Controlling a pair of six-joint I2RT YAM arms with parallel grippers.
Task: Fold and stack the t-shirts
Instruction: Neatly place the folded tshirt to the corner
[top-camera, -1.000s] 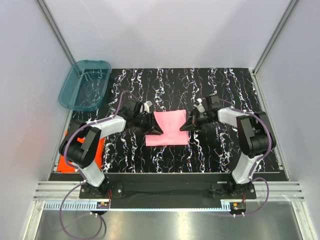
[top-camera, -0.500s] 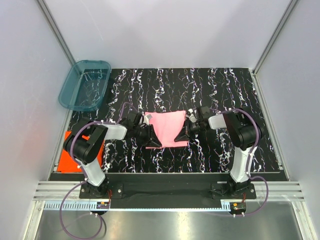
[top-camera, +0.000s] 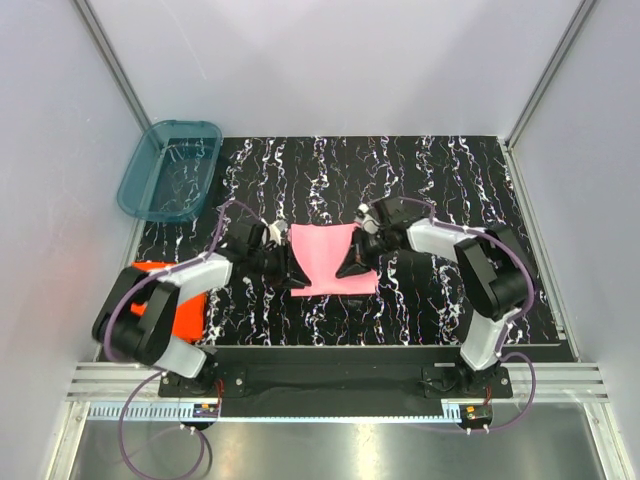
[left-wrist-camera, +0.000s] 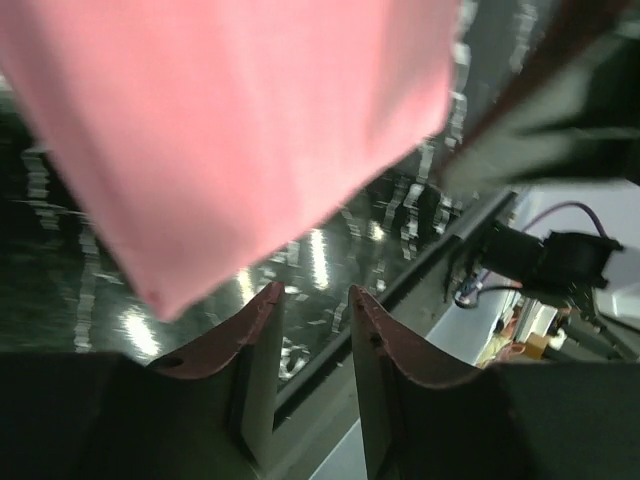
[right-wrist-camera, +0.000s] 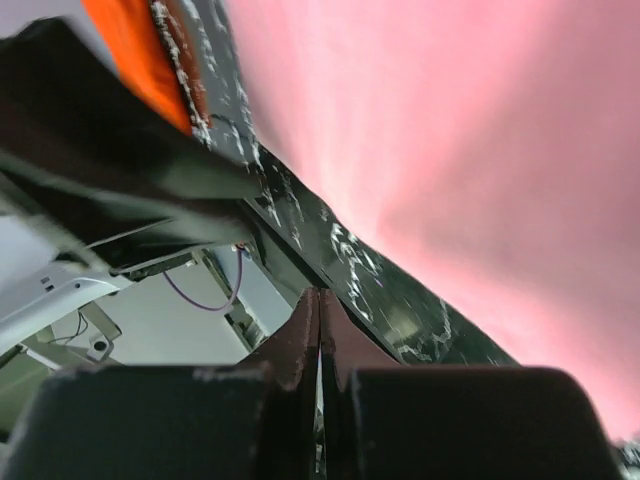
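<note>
The light pink t-shirt (top-camera: 322, 256) lies folded flat in the middle of the black marbled table. It fills the top of the left wrist view (left-wrist-camera: 230, 130) and the right side of the right wrist view (right-wrist-camera: 460, 150). My left gripper (top-camera: 287, 268) is at the shirt's left edge, its jaws a little apart with nothing between them (left-wrist-camera: 312, 305). My right gripper (top-camera: 351, 264) is over the shirt's right edge, jaws shut and empty (right-wrist-camera: 320, 310). The orange-red t-shirt (top-camera: 183, 306) lies at the table's left front, partly hidden by my left arm; a strip of it shows in the right wrist view (right-wrist-camera: 135, 50).
A teal see-through plastic tub (top-camera: 170, 168) stands off the table's far left corner. White enclosure walls stand on three sides. A black rail (top-camera: 330, 360) with the arm bases runs along the near edge.
Both grippers have moved a little left and toward the front over the pink shirt's side edges. The shirt's outline has stayed about the same. My left arm's elbow has swung out left over the orange-red shirt.
</note>
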